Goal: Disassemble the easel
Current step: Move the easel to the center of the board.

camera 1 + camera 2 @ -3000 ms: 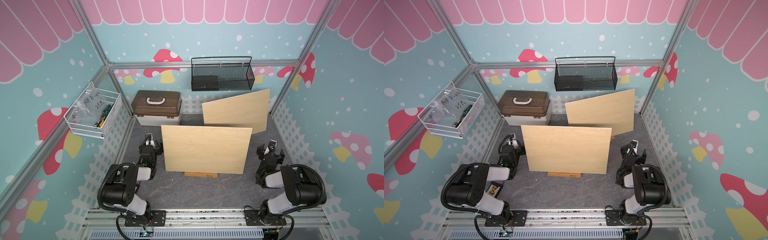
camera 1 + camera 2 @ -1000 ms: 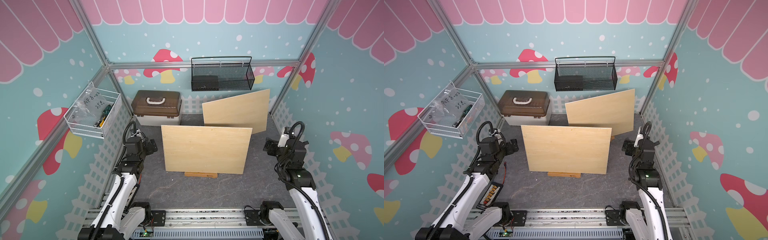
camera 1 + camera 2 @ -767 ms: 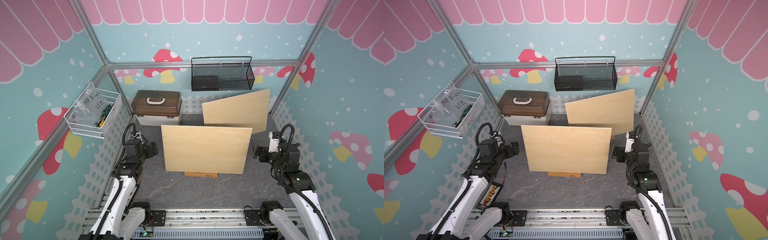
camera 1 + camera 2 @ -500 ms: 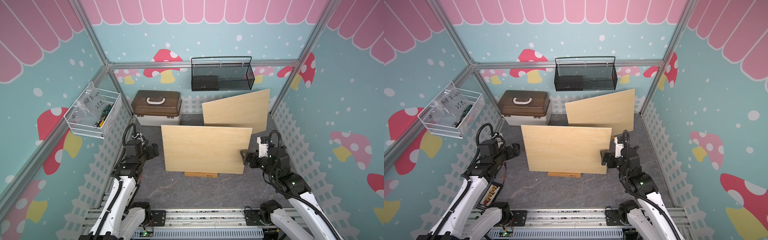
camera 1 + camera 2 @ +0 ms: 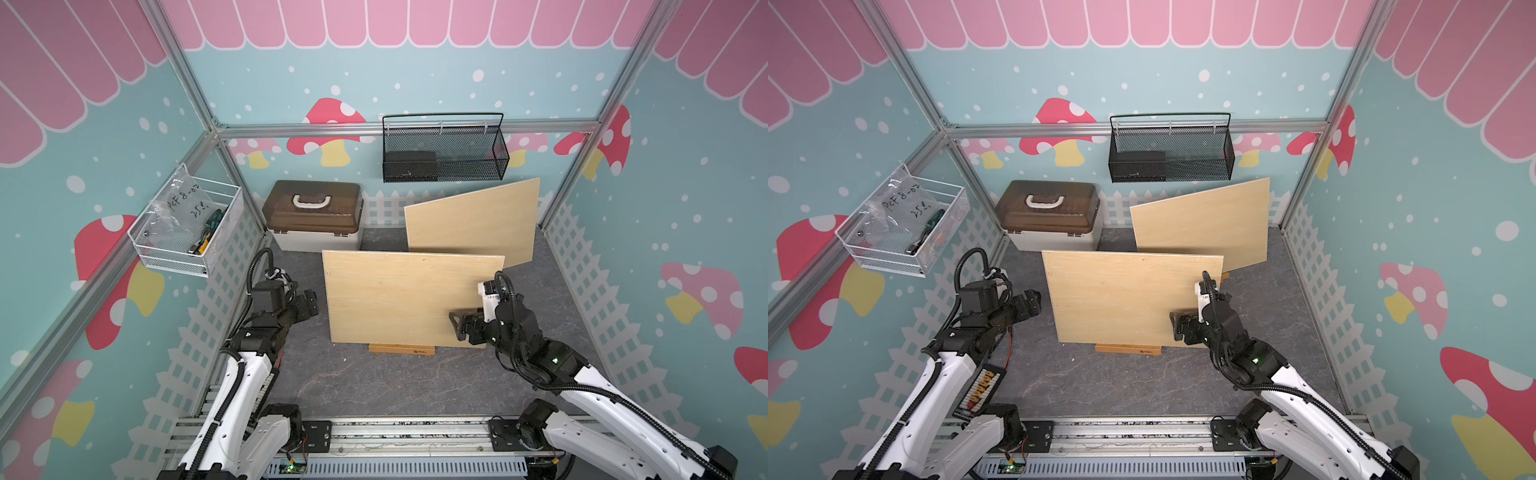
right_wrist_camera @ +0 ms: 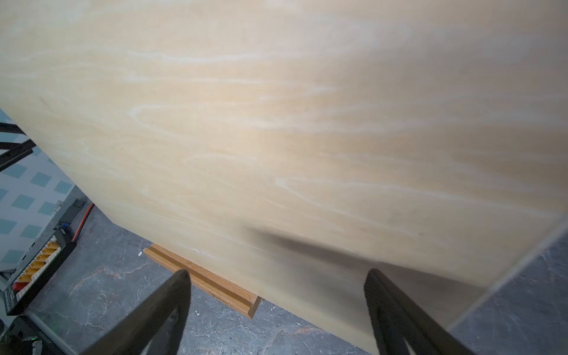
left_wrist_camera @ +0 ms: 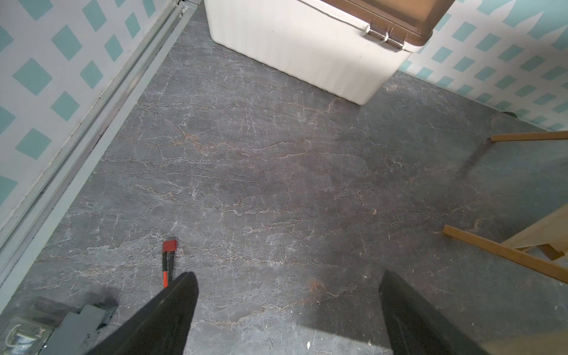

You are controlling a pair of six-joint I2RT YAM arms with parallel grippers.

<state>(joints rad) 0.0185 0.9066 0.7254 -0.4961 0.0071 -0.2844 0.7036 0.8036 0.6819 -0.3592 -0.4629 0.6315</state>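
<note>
**Claws and boards, as found**

Right claw point(image 5: 456, 326) point(image 6: 276, 278): jaws wide apart, nothing held. It hung before the lower right corner of the board point(image 5: 399, 299), close to its face. I could not tell whether a finger touched the wood.

Left claw point(image 5: 309, 303) point(image 7: 287, 278): jaws wide, empty, above bare floor point(image 7: 246, 172), apart from the board's left edge.

Board: stood upright at mid-floor, lower edge at the ledge point(image 5: 401, 349).

Rear board point(image 5: 469, 224): stood behind it, tilted, near the box point(image 5: 313, 218).
</note>
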